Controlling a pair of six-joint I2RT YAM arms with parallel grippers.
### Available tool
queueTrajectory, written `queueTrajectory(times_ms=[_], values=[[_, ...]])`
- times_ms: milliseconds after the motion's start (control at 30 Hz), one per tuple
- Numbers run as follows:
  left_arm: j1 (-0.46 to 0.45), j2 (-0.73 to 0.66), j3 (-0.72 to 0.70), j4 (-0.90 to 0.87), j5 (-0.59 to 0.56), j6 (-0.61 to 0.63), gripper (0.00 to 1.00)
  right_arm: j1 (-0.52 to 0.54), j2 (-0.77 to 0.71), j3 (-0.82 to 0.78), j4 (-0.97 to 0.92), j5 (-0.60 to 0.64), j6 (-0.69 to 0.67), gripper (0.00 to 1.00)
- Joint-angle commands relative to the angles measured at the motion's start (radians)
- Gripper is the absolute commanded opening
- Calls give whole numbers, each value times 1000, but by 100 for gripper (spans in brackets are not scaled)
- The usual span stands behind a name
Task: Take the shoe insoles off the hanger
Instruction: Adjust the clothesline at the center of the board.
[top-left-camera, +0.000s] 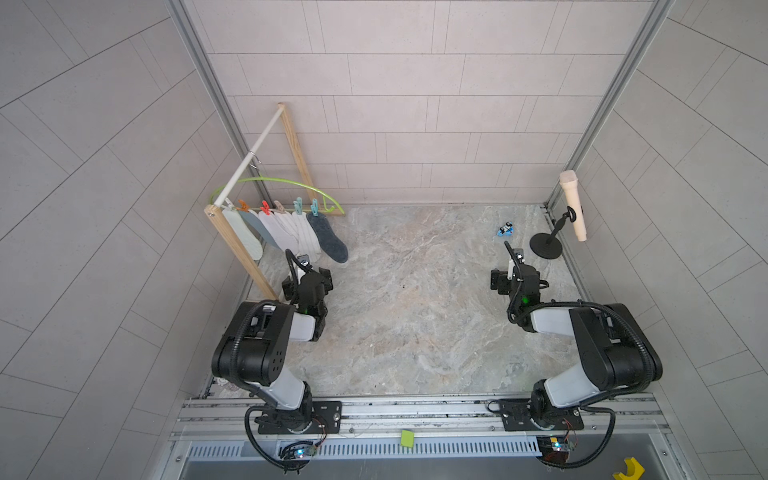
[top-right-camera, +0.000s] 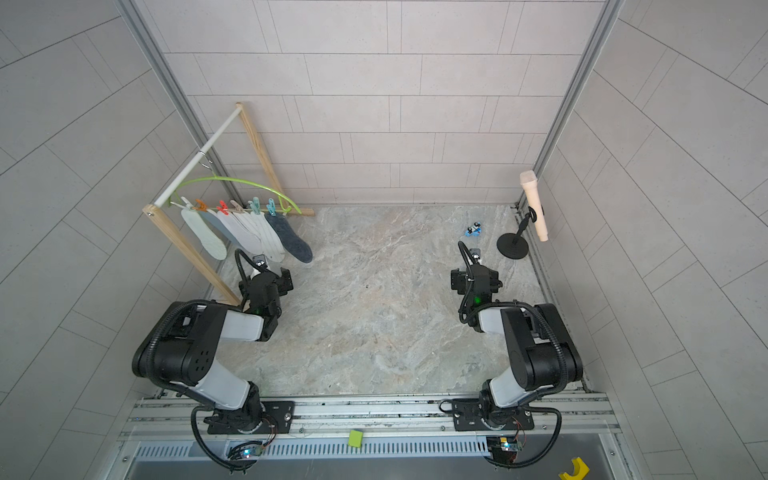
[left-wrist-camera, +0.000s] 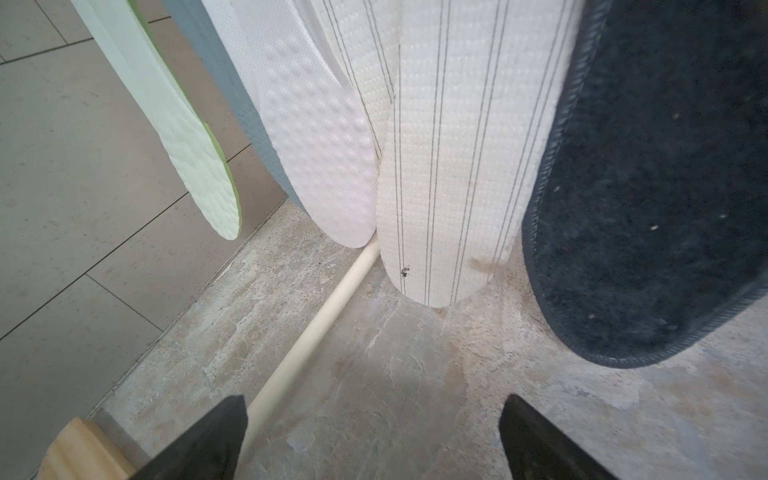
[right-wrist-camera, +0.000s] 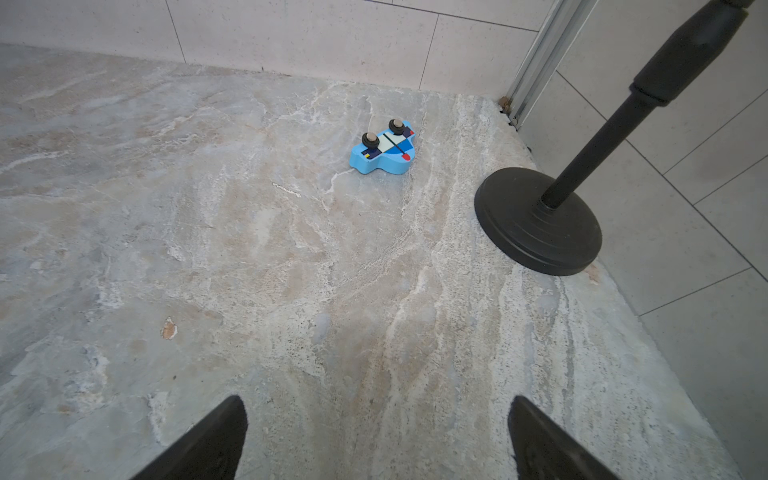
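Six insoles (top-left-camera: 286, 232) hang with long axis vertical, pinned along lime hanger (top-left-camera: 274, 179) on wooden rack (top-left-camera: 241, 254), far left corner. Left gripper (left-wrist-camera: 374, 399), jaws wide apart and empty, is just short of lower ends, with striped insole (left-wrist-camera: 449, 166) dead ahead. Right gripper (right-wrist-camera: 376, 399), likewise apart and empty, is well away, facing blue toy (right-wrist-camera: 384, 151). Clothespins (top-left-camera: 297, 204) show only in both top views; weave shows only in left wrist view.

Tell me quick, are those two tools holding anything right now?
Left tool: open, holding nothing.
Right tool: open, holding nothing.
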Motion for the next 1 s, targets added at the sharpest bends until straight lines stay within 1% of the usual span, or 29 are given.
queueTrajectory(times_ms=[0, 900, 967], values=[[-4, 3, 15, 20, -12, 7, 100, 3, -19, -10, 11, 13, -10, 100], [-3, -4, 9, 26, -3, 5, 100, 2, -23, -15, 17, 12, -10, 100], [-3, -21, 7, 16, -31, -8, 100, -1, -31, -26, 30, 13, -5, 99]])
